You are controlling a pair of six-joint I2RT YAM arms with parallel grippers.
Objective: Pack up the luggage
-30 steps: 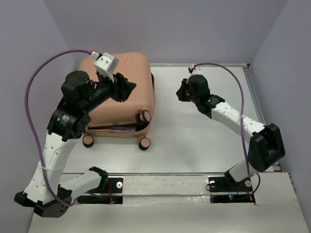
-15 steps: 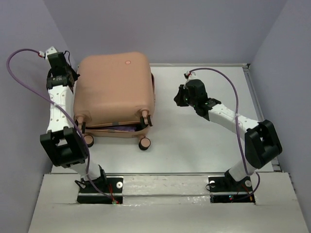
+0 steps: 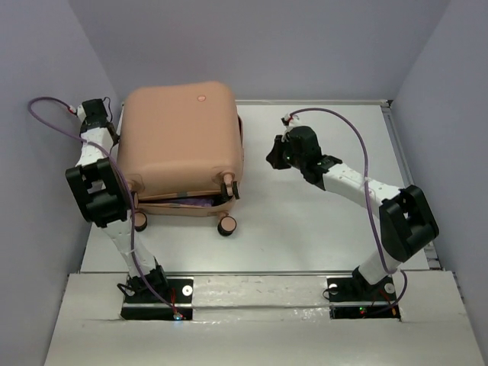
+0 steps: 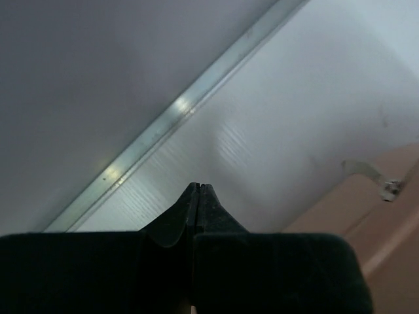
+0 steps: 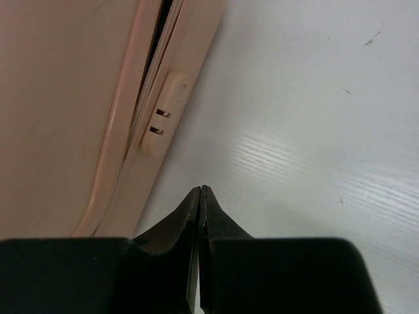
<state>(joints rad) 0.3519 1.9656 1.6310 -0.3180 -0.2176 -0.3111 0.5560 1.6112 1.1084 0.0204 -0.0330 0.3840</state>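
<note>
The peach-pink luggage (image 3: 179,141) lies on the table at the back left, its lid down but for a narrow gap at the near side. A purple cloth (image 3: 195,203) shows in that gap. My left gripper (image 3: 109,126) is shut and empty, beside the luggage's far left corner; in the left wrist view (image 4: 198,186) it points at bare table, with the luggage's shell (image 4: 366,216) at the lower right. My right gripper (image 3: 273,156) is shut and empty, just right of the luggage. In the right wrist view (image 5: 200,190) it sits near the zip seam and a small lock plate (image 5: 163,118).
Caster wheels (image 3: 226,226) stick out at the luggage's near side. A metal rail (image 4: 163,121) runs where table meets wall on the left. Purple-grey walls close in the table on three sides. White table (image 3: 320,221) spreads right of the luggage.
My left arm swung off the top of the lid to the luggage's far left side. My right gripper moved a little left, closer to the luggage.
</note>
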